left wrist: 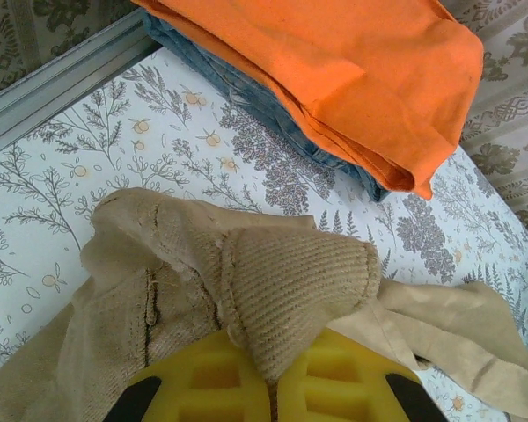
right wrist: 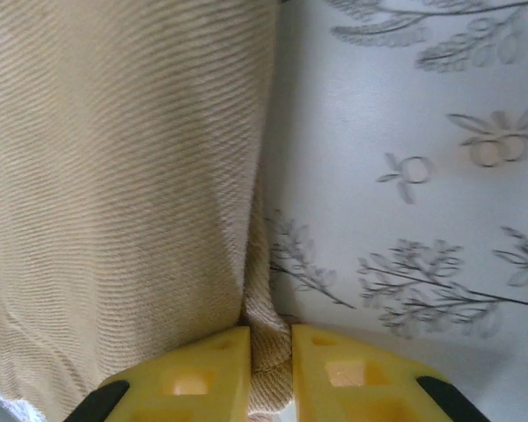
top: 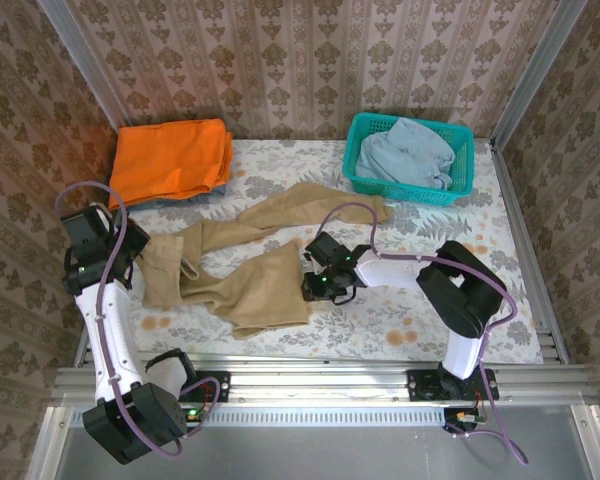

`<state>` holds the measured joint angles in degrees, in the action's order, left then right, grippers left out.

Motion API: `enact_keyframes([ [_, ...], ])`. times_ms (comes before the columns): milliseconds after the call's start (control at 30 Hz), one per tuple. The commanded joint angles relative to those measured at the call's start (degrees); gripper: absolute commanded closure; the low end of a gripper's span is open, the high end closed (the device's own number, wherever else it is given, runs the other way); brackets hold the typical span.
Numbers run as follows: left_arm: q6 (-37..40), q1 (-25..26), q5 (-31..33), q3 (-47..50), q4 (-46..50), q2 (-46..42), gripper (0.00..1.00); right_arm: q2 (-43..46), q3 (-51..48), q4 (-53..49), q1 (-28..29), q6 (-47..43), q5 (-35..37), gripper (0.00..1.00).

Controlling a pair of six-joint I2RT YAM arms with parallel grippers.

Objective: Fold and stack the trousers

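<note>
Rumpled tan trousers [top: 260, 290], partly spread

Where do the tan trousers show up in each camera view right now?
Top external: the trousers lie spread out centre-left.
Left wrist: the trousers are bunched across the lower half.
Right wrist: the trousers cover the left half.
Shared landmark: the floral tablecloth under them.

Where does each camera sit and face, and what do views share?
Top: above and behind left arm and right arm, both shown, looking down at the table.
Left wrist: on left arm, looks past left claw at bunched trousers, orange garment beyond.
Right wrist: on right arm, looks down past right claw at a trouser edge.
Shared: trousers in all; orange garment in top and left wrist.
</note>
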<state>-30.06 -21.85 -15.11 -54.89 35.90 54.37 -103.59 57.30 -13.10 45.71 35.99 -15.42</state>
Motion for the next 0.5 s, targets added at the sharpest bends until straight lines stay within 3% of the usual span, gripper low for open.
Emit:
enact_keyframes([
  [0,-1.0,-0.4,-1.3,-1.1,-2.6,-1.3,1.0,-1.8,0.3,0.9,2.4,0.1,-2.9,0.9],
  [67,-1.0,-0.4,-1.4,-1.1,-2.8,-1.3,1.0,-0.5,0.0,0.6,2.4,0.2,-2.1,0.99],
  [200,-1.1,-0.5,-1.5,-1.3,-2.8,-1.4,1.0,3.4,-1.2,-1.7,1.4,0.2,2.8,1.0],
  [467,-1.8,-0.6,-2.0,-3.9,-3.4,-0.5,1.0,20.6,-7.6,-9.5,-11.0,-1.4,13.7,1.0],
])
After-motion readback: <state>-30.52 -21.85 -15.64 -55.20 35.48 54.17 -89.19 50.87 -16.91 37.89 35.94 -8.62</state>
